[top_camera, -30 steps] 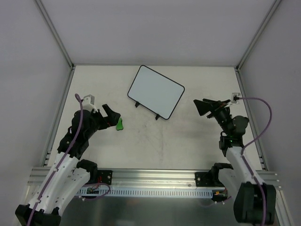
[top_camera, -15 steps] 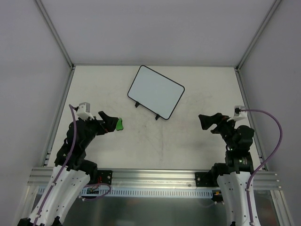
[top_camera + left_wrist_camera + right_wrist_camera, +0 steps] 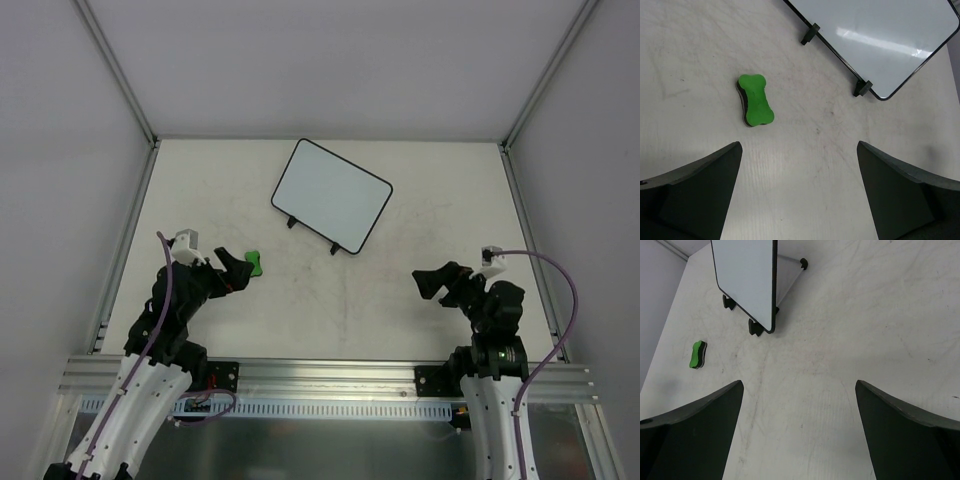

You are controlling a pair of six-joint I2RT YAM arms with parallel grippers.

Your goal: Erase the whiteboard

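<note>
Clock directions are read in the top view, with 12 pointing away from the arm bases.

Over the left part of the table (image 3: 350, 300), the left gripper (image 3: 236, 271) sits toward 8 o'clock from the table's middle. Its jaws are wide apart and hold nothing. In its wrist view both dark fingers (image 3: 695, 200) frame bare tabletop.

Toward 4 o'clock, the right gripper (image 3: 433, 283) hangs with its jaws spread just as wide. It is empty too, and its fingers (image 3: 905, 435) are well clear of everything.

Just beyond the left fingertips, at about 2 o'clock from them, lies a green bone-shaped eraser (image 3: 254, 263) with a dark underside. It lies flat on the table, close to the fingers, though contact cannot be judged from above. The left wrist view shows it apart from them.

Farther out, around 12 o'clock from the table's middle, is the whiteboard (image 3: 332, 195).

- **Long axis:** it runs roughly from 10 o'clock to 4 o'clock.
- **Feet:** two small black feet (image 3: 291, 222) line the long edge nearer the arms.
- **Lean:** the right wrist view shows it propped on that edge and leaning back on a rear support.
- **Facing:** the white face looks up and toward about 7 o'clock, at the left arm's side.
- **End corners:** one points at 10 o'clock toward the far-left part of the table, the other at 4 o'clock toward the right arm's side.

The eraser is at about 8 o'clock from the board, near it but not touching.
</note>
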